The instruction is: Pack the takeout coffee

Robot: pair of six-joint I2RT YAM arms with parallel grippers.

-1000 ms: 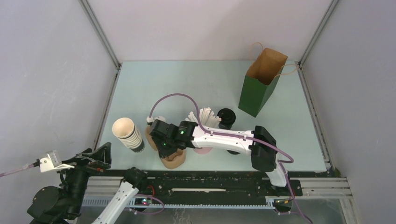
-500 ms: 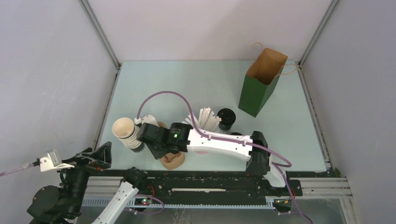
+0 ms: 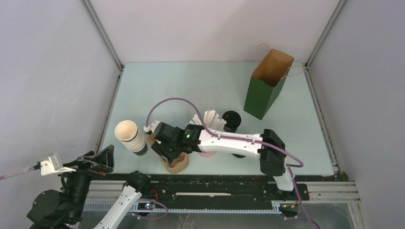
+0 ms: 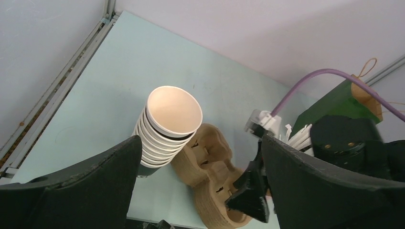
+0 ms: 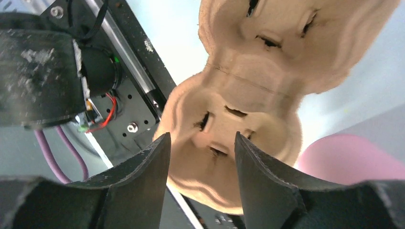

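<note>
The takeout coffee [image 3: 231, 120], a small black cup with a black lid, stands mid-table to the right of the white straws. My right gripper [image 3: 162, 150] is far left of it, low over the near cup well of a brown cardboard cup carrier [image 3: 175, 162]. In the right wrist view the right gripper [image 5: 200, 139] is open, with only the carrier [image 5: 248, 90] beneath the gap. My left gripper [image 3: 98, 161] hangs wide open at the near left corner and holds nothing. In its own view the left gripper [image 4: 200, 143] frames the cup stack and the carrier [image 4: 210, 162].
A tilted stack of ribbed cups [image 3: 130, 136] with cream insides stands left of the carrier. A pink straw holder [image 3: 207, 153] with white straws [image 3: 208, 118] lies behind the right arm. An open green paper bag [image 3: 266, 88] stands at the back right. Metal rails edge the table.
The right gripper swung left toward the cup stack, then came back over the carrier's near well. Its jaws stand wider apart now. The left arm has not moved.
</note>
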